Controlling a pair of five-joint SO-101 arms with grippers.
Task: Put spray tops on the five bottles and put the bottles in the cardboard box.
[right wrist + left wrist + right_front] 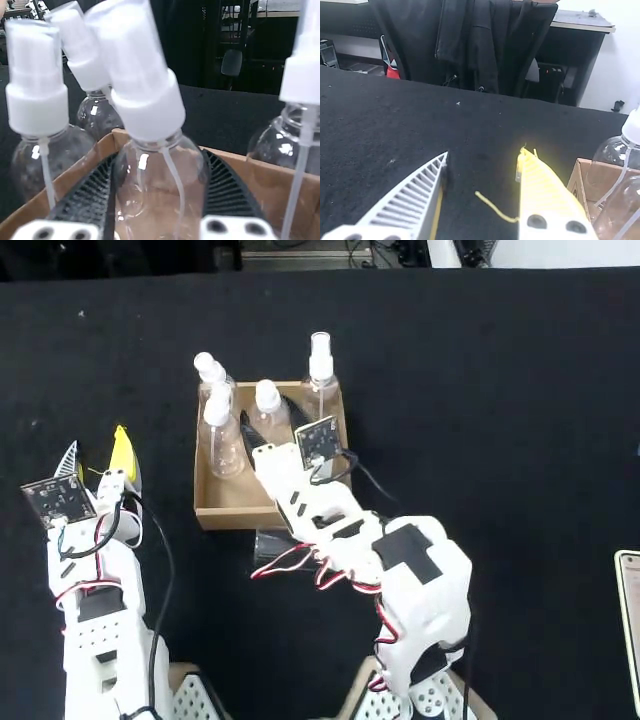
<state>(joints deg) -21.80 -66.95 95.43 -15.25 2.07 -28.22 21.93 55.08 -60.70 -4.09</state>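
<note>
Black fingers (85,200) of the right gripper (268,428) pinch a tilted bottle (150,190), its spray top (137,75) on, inside the box (235,512). Three other topped bottles (222,435) stand in the box. Well apart, the left gripper (484,155) hangs over the table (500,390), fingers spread.

High view: right arm (340,520) covers near-right rim of cardboard box (225,512) and lower body of held bottle (268,410). Under arm, clear shape (268,545): we cannot identify it. At edge, flat object (630,610) cut off. Right wrist view: held bottle's base cut off; 1 bottle (295,125) half out of frame. Left wrist view: 2 bottles (615,155) cut by edge.
</note>
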